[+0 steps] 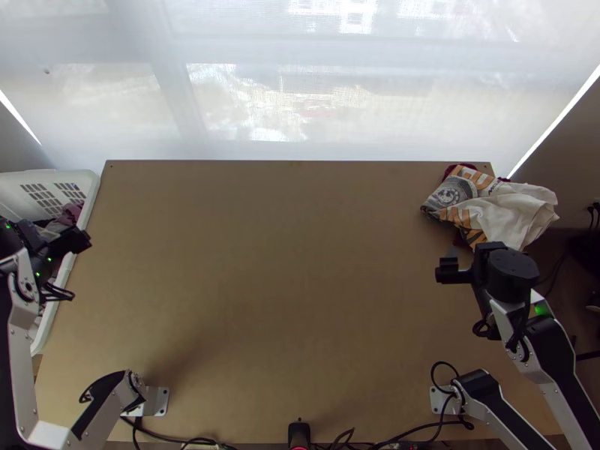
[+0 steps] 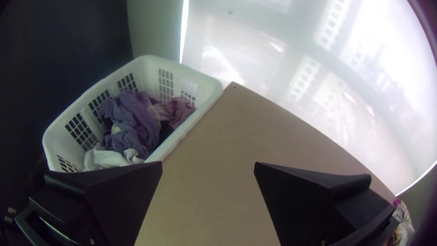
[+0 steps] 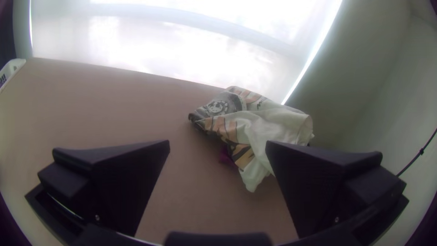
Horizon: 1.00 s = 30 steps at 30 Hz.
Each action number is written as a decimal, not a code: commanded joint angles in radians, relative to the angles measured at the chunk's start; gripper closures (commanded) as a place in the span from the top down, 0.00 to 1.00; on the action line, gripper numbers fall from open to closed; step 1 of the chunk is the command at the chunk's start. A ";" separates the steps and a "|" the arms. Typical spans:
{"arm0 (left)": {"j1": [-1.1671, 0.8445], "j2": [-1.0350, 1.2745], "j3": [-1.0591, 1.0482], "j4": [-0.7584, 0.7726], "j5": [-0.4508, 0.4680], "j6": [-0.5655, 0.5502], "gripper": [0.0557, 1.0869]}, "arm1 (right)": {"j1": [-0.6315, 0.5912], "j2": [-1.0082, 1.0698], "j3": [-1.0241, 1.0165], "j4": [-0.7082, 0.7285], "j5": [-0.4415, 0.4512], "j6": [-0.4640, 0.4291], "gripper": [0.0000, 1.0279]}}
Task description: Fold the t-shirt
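Here at the far right corner of the light wooden table (image 1: 285, 247), we have a bunched white garment with orange, black and grey print (image 1: 517, 214), heaped up rather than spread, part of it out past the table's right edge, a round motif facing up on its grey patch, and a bit of dark red cloth (image 1: 460, 168) peeking from underneath! Over on the left side, a white plastic laundry basket with slotted walls (image 2: 205, 82) sits just beside the table, and inside it there's a crumpled jumble of purple cloth (image 2: 136, 118), dusty pink cloth (image 2: 175, 110) and white cloth (image 2: 109, 157); which of all these pieces is the t-shirt, I cannot tell from here! Now the claws: the left gripper (image 1: 75, 241) is up by the basket's table-side rim, and its own wrist view has the two black fingers (image 2: 123, 196) standing wide apart, open as you like! Across the table, the right gripper (image 1: 450, 271) is on the near side of the printed heap, close to it, and it's wide open too, a broad gap between its flat black fingers (image 3: 123, 182), with the garment lying beyond them
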 commanded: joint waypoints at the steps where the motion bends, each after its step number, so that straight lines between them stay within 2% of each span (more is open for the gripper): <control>1: 0.161 0.419 0.379 -0.206 0.002 0.036 0.96 | -0.023 0.004 0.073 -0.064 0.006 0.054 0.95; 3: 0.203 0.546 0.494 -0.284 0.005 0.077 0.96 | -0.023 0.014 0.122 -0.089 0.005 0.070 0.95; 6: 0.227 0.678 0.609 -0.297 0.000 0.073 0.96 | -0.021 0.070 0.223 -0.182 0.005 0.081 0.95; 8: 0.236 0.733 0.656 -0.257 -0.009 0.077 0.96 | -0.018 0.096 0.290 -0.242 -0.020 0.066 0.95; 10: 0.240 0.789 0.692 -0.191 -0.049 0.091 0.96 | -0.018 0.109 0.341 -0.286 -0.080 0.012 0.95; 14: 0.270 0.943 0.795 -0.137 -0.101 0.108 0.96 | 0.000 0.146 0.369 -0.306 -0.091 -0.002 0.95; 19: 0.336 1.114 0.825 -0.022 -0.185 0.117 0.96 | 0.005 0.158 0.367 -0.322 -0.091 -0.019 0.95; 30: 0.385 1.344 0.824 0.120 -0.192 0.116 0.96 | 0.003 0.150 0.300 -0.363 -0.089 -0.074 0.95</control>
